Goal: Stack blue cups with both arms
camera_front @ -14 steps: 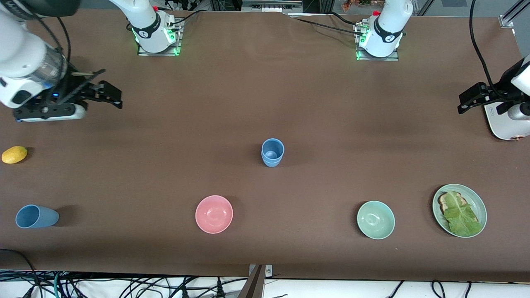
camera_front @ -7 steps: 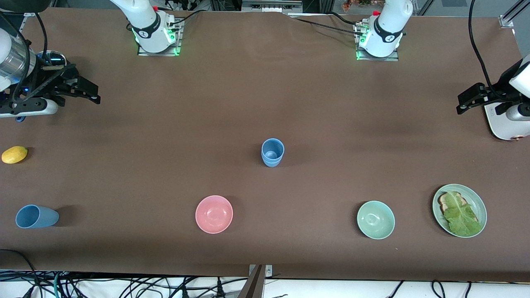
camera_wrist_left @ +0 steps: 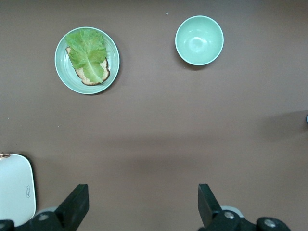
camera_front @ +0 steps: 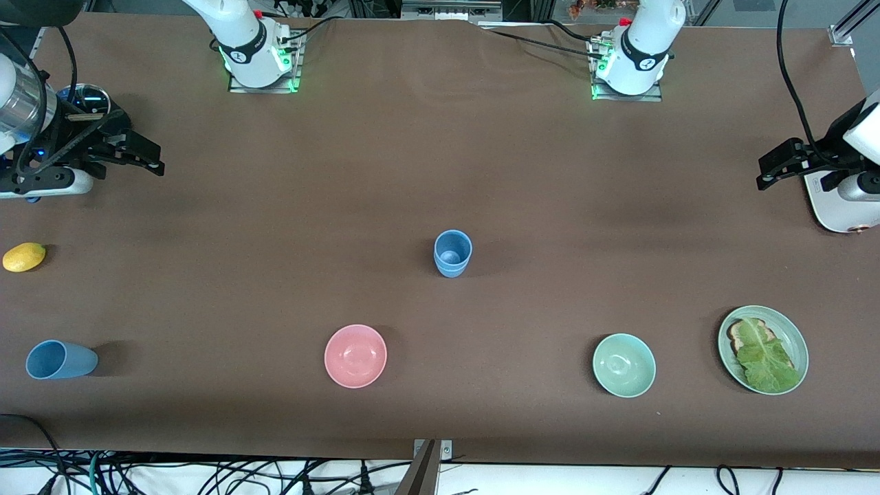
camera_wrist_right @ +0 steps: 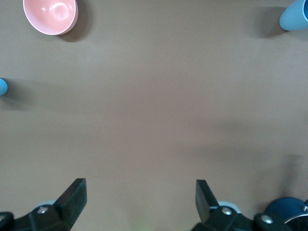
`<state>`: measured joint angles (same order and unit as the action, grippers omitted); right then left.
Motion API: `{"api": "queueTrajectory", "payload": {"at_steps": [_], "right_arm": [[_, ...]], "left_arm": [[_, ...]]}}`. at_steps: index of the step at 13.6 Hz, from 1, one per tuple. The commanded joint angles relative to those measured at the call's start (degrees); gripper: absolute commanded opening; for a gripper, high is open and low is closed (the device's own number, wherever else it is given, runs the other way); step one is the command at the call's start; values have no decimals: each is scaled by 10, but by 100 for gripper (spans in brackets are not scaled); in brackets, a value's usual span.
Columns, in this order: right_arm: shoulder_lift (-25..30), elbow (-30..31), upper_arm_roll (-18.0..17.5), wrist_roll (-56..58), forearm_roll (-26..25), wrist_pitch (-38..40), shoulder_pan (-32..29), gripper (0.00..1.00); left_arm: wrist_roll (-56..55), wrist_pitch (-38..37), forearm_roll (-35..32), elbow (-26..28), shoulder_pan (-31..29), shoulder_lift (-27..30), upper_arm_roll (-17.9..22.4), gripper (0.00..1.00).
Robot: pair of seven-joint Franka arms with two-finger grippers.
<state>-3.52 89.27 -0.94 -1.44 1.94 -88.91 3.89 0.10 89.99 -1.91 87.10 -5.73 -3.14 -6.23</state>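
Observation:
Two light-blue cups (camera_front: 452, 253) stand nested and upright at the middle of the table. A third blue cup (camera_front: 60, 359) stands upright near the front camera at the right arm's end; it also shows in the right wrist view (camera_wrist_right: 294, 15). My right gripper (camera_front: 148, 157) is open and empty, up over bare table at the right arm's end (camera_wrist_right: 140, 185). My left gripper (camera_front: 768, 172) is open and empty, up over bare table beside the white toaster (camera_front: 835, 206), as the left wrist view shows (camera_wrist_left: 143, 190).
A pink bowl (camera_front: 355, 355), a mint-green bowl (camera_front: 624, 365) and a green plate (camera_front: 797, 344) with toast and lettuce lie nearer the camera. A yellow fruit (camera_front: 24, 256) and a dark-blue lidded saucepan (camera_front: 86, 100) sit at the right arm's end.
My right gripper has drawn back toward the right arm's end of the table, over beside the saucepan. The left gripper has hardly moved. The cups have not moved.

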Motion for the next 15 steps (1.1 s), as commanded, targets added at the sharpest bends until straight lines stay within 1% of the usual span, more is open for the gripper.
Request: {"api": "queueTrajectory", "payload": {"at_steps": [1, 11, 15], "right_arm": [[-7, -13, 0, 8, -3, 1, -3, 100], [-8, -15, -1, 7, -4, 1, -2, 100], [-8, -15, -1, 9, -16, 2, -3, 100]], "left_arm": [[2, 3, -7, -3, -1, 0, -4, 100], [2, 3, -7, -3, -1, -1, -4, 100], [2, 4, -7, -3, -1, -1, -4, 100]]}}
